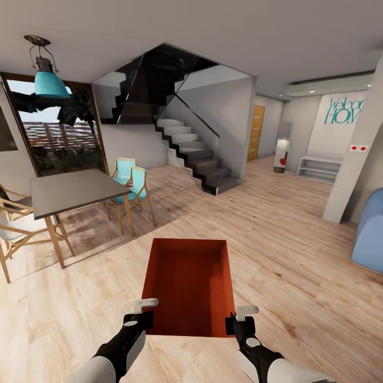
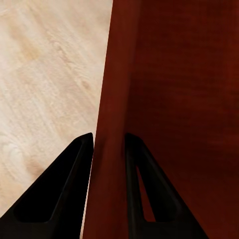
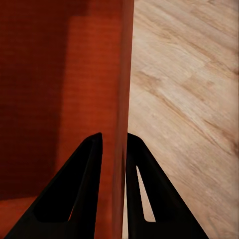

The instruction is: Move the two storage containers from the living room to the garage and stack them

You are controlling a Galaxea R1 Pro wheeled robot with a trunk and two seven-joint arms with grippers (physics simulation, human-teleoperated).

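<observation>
We hold one orange-red storage container [image 1: 187, 287] out in front of us, low in the head view and above the light wood-plank floor [image 1: 298, 276]; its long axis runs straight away from us, toward the staircase [image 1: 194, 154], and its open top faces up; we see nothing inside it — only bare red walls and bottom. Going left to right: a teal pendant lamp [image 1: 49, 80] hangs over a grey tabletop [image 1: 74, 190] with wood-framed chairs, two of them teal [image 1: 130, 183]; then the dark staircase; then an orange door [image 1: 256, 133] down the hall, a white shelf [image 1: 320, 167] under the wall lettering, and a blue armchair [image 1: 369, 234] at the far right.

The left tool [image 1: 139, 318] is clenched on the container's left wall near its closest corner; in the left wrist view the two dark fingers [image 2: 59, 189] straddle that wall [image 2: 112, 164], one inside and one outside. The right tool [image 1: 237, 319] pinches the right wall the same way — fingers [image 3: 74, 194] on either side of the thin red edge [image 3: 118, 164], with floor planks beside it.
</observation>
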